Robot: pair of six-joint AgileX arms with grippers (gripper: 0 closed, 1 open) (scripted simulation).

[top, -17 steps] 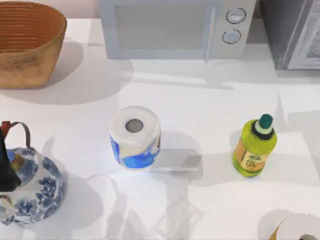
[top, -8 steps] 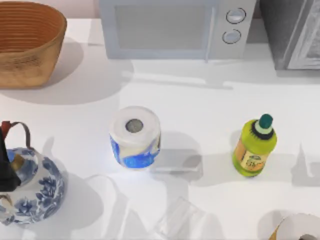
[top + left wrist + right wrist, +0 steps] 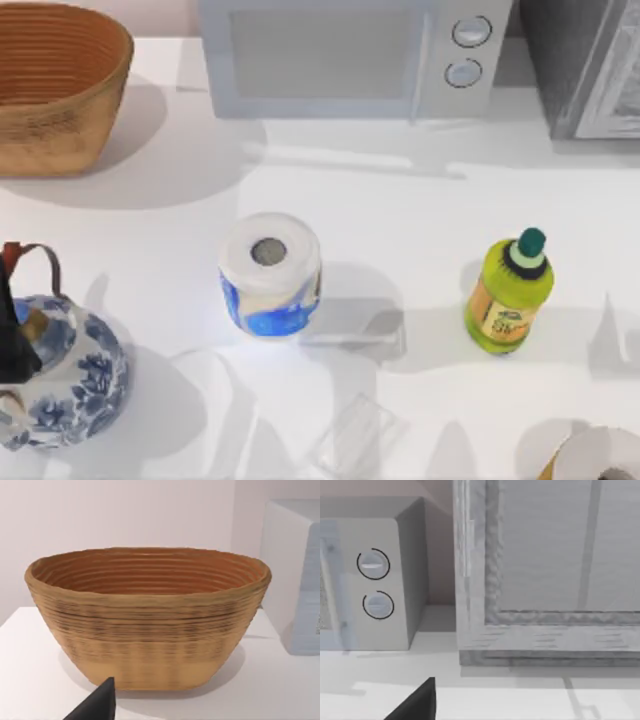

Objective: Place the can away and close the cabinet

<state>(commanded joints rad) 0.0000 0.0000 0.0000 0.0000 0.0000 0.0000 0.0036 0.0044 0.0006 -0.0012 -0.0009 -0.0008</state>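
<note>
Thin shadows near tabletop [image 3: 400,200] right edge shifted; objects stayed put. A paper roll [image 3: 270,272], a squat cylinder with white top and blue wrap, stands upright mid-tabletop, ungrasped, well apart from grey panelled cabinet [image 3: 545,580]. Left gripper [image 3: 95,707] faces ribbed woven basket [image 3: 150,615]. Right gripper [image 3: 417,702] faces cabinet front, likely lining up. You cannot tell whether either arm's jaws are spread or closed.

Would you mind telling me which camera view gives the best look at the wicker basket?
The left wrist view: the wicker basket faces it squarely, rim, ribbed inside and wall all visible. The top view catches the basket in the table's far left corner, cut off by the edge. The right wrist view faces the microwave and cabinet.
</note>
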